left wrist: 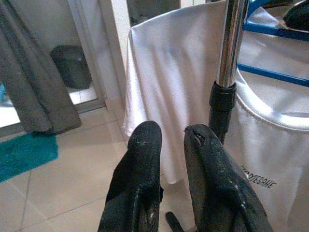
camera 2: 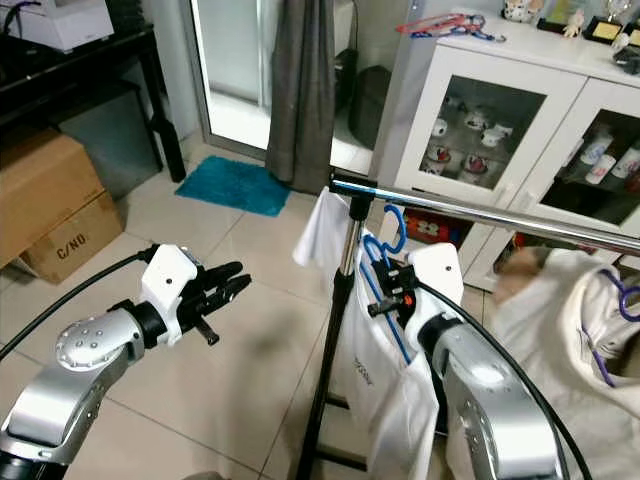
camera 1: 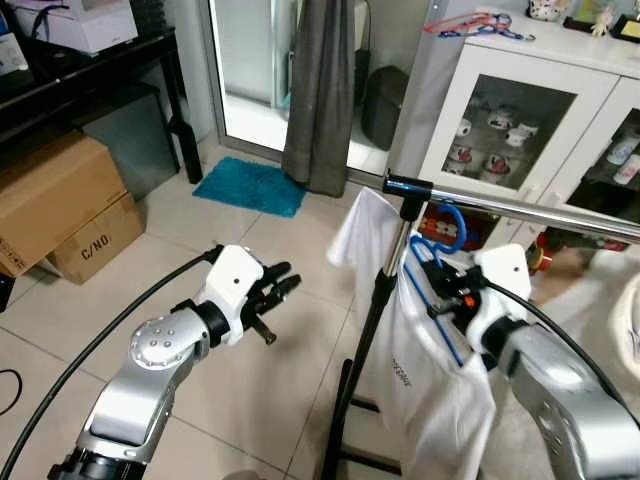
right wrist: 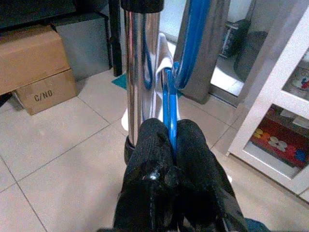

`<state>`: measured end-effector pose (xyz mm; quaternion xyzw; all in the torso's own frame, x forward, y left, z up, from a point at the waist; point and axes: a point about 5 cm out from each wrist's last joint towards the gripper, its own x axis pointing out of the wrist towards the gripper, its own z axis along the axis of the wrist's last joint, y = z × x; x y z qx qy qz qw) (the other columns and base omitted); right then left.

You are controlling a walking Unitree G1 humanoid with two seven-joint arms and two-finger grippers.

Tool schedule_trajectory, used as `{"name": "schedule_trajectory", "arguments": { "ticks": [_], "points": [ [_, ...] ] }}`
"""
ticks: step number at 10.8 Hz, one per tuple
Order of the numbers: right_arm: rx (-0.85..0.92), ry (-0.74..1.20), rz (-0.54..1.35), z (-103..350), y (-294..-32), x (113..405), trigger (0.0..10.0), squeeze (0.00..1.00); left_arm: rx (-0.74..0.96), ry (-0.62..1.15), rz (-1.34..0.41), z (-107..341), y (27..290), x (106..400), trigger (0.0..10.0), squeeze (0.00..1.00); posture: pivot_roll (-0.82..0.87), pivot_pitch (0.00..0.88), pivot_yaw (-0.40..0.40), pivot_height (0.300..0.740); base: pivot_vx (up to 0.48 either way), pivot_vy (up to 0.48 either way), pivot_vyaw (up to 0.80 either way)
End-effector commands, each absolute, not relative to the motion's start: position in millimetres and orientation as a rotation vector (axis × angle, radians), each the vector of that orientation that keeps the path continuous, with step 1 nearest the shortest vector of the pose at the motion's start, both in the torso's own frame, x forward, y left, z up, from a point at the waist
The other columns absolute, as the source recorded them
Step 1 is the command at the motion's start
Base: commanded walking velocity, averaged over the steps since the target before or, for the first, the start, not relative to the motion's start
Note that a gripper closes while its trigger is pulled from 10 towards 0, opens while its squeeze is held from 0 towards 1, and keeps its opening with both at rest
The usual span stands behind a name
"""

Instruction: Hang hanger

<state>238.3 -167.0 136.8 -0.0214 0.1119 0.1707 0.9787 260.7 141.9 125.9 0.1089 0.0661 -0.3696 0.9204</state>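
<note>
The right claw (right wrist: pixel 166 145) is pinched on the blue hanger (camera 2: pixel 385 270), its two fingers pressed against the thin blue wire just below the hook. A white shirt (camera 2: pixel 375 370) hangs from that hanger, draped down beside the rack's upright pole (camera 2: pixel 335 330). The hanger's hook (camera 2: pixel 393 228) sits just under the chrome rail (camera 2: pixel 480 215) and close to the corner joint; whether it already rests over the rail cannot be told.

To finish well, the right arm likely needs to lift the hook clear above the rail, carry it across, then lower until the rail takes the weight before letting go. Staying off the pole should avoid snagging the shirt.

The left claw (camera 1: pixel 275 285) hovers to the left of the rack with its fingers nearly together, holding nothing. Farther back stands a white cabinet (camera 2: pixel 500 110).
</note>
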Motion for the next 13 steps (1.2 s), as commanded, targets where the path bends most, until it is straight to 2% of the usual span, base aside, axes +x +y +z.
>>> {"name": "schedule_trajectory", "arguments": {
  "ticks": [1, 4, 5, 8, 10, 11, 12, 13],
  "points": [
    [-0.046, 0.171, 0.303, 151, -176, 235, 10.0, 0.0, 0.23, 0.113, -0.807, 135, 136, 262, 10.0, 0.0, -0.01, 0.0, -0.029, 0.74, 0.0, 0.0, 0.0],
    [-0.008, 0.128, 0.172, 168, -187, 242, 10.0, 0.0, 0.189, 0.084, -0.984, 147, 119, 252, 10.0, 0.0, -0.02, 0.0, -0.03, 0.74, 0.0, 0.0, 0.0],
    [-0.02, 0.169, 0.133, 167, -190, 245, 10.0, 0.0, 0.18, 0.079, -1.039, 151, 113, 249, 10.0, 0.0, -0.02, 0.0, -0.032, 0.74, 0.0, 0.0, 0.0],
    [-0.075, 0.379, 0.028, 155, -193, 270, 10.0, 0.0, 0.188, 0.086, -1.073, 154, 108, 250, 10.0, 0.0, -0.03, 0.0, -0.031, 0.74, 0.0, 0.0, 0.0],
    [-0.05, 0.424, 0.031, 153, -194, 264, 10.0, 0.02, 0.188, 0.098, -1.066, 153, 109, 248, 10.0, 0.0, -0.02, 0.0, -0.041, 0.74, 0.0, 0.0, 0.0],
    [-0.045, 0.39, 0.086, 157, -193, 257, 10.0, 1.0, 0.174, 0.092, -1.024, 154, 112, 250, 10.0, 0.0, -0.02, 0.0, -0.039, 0.74, 0.0, 0.0, 0.0],
    [0.033, 0.319, 0.216, 167, -189, 246, 10.0, 1.0, 0.164, 0.091, -0.897, 153, 121, 256, 10.0, 0.0, -0.03, 0.0, -0.029, 0.74, 0.0, 0.0, 0.0],
    [0.041, 0.311, 0.249, 171, -193, 239, 10.0, 1.0, 0.154, 0.082, -0.809, 152, 127, 260, 10.0, 0.0, -0.03, 0.0, -0.02, 0.74, 0.0, 0.0, 0.0]
  ]
}}
